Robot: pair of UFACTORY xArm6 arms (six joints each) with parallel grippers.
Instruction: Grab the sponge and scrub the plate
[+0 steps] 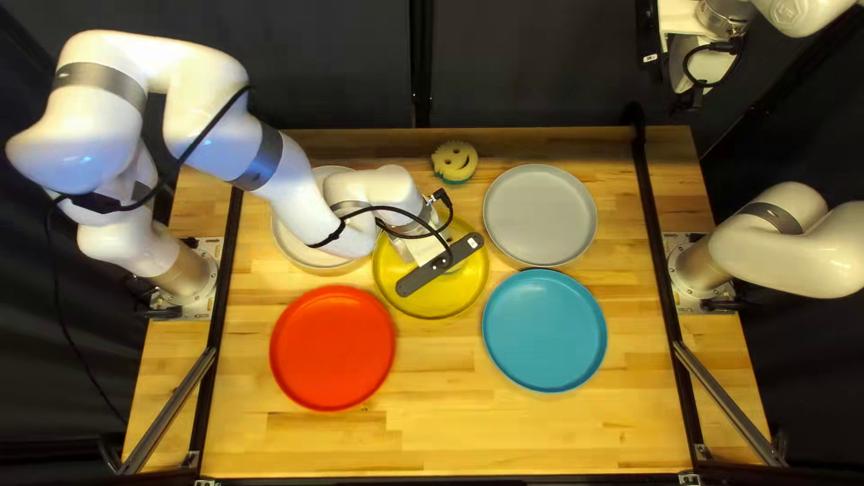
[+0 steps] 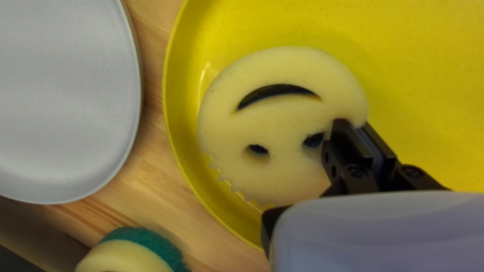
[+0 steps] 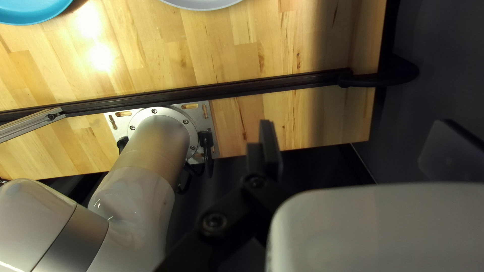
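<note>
Over the yellow plate (image 1: 405, 288) in the top left view is my left gripper (image 1: 441, 264), which hides the sponge below it. The left wrist view shows a round smiling-face sponge (image 2: 282, 121), face up against the inner side of the yellow plate (image 2: 423, 65). My left gripper (image 2: 359, 128) is shut on its edge, a finger on either side. My right gripper (image 1: 670, 70) hangs beyond the table's far right corner in the top left view. In its wrist view the right gripper (image 3: 358, 146) stands open, its fingers wide apart with nothing between them.
A second smiling sponge with green backing (image 1: 454, 161) lies near the far edge. Around the yellow plate are a red plate (image 1: 333, 348), a blue plate (image 1: 544, 330), a grey plate (image 1: 540, 215) and a white plate (image 1: 301, 252), partly under my left arm.
</note>
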